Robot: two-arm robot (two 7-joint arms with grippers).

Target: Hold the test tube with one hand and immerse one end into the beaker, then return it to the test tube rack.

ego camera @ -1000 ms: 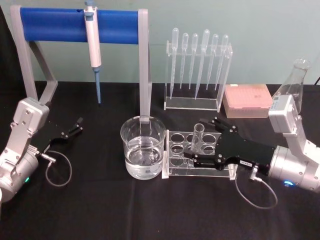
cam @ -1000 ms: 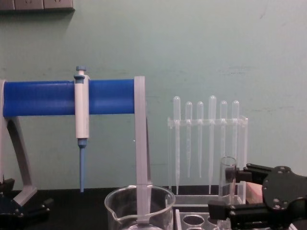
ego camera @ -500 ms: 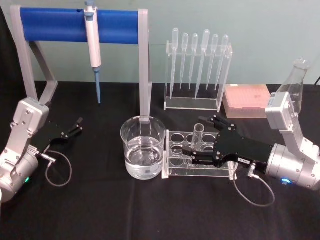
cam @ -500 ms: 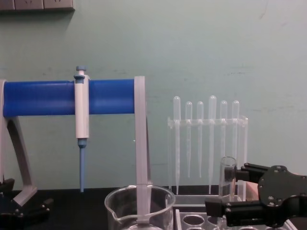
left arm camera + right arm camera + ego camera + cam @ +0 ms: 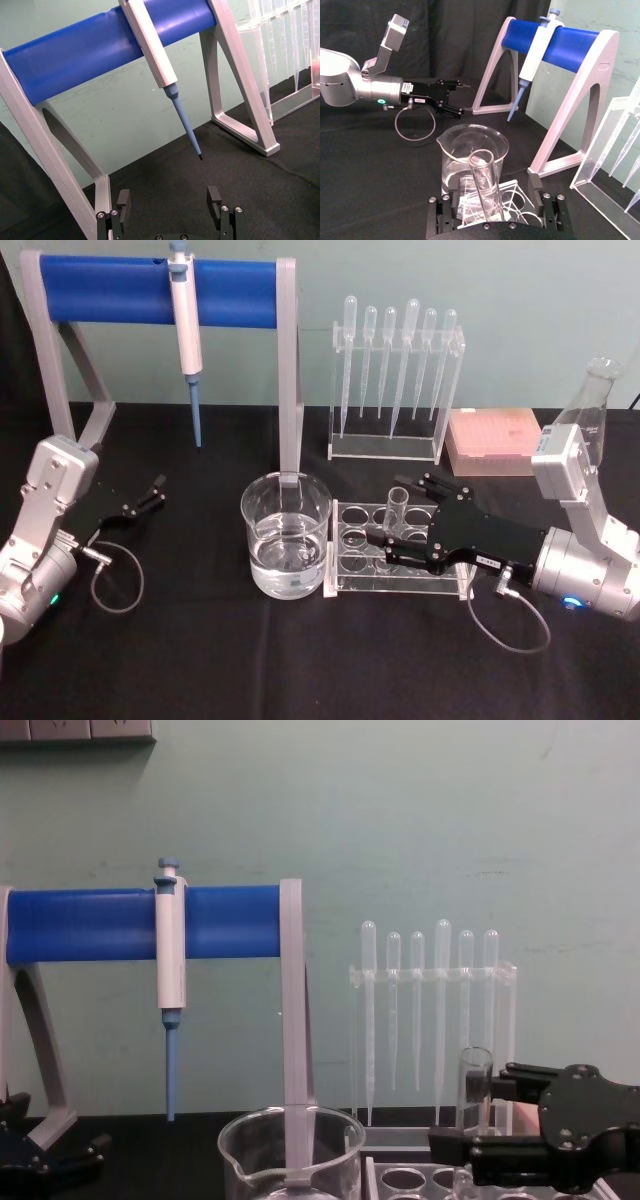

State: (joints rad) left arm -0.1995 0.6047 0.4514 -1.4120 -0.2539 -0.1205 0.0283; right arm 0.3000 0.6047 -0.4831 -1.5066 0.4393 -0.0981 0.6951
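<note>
Test tube (image 5: 395, 503), clear round glass, standing in acrylic rack (image 5: 338, 540), right tool (image 5: 386, 512) spread around it, left tool (image 5: 145, 498) parked, spread

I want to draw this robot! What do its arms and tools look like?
The left arm and right arm are round and silver, with a boxy block. The left tool and right tool are flat and black. A thin grey cable loops at each wrist, beside a glowing light.

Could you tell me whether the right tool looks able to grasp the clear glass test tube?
Probably yes: the right tool, open, straddles the upright clear glass test tube in its clear rack, nothing between.
</note>
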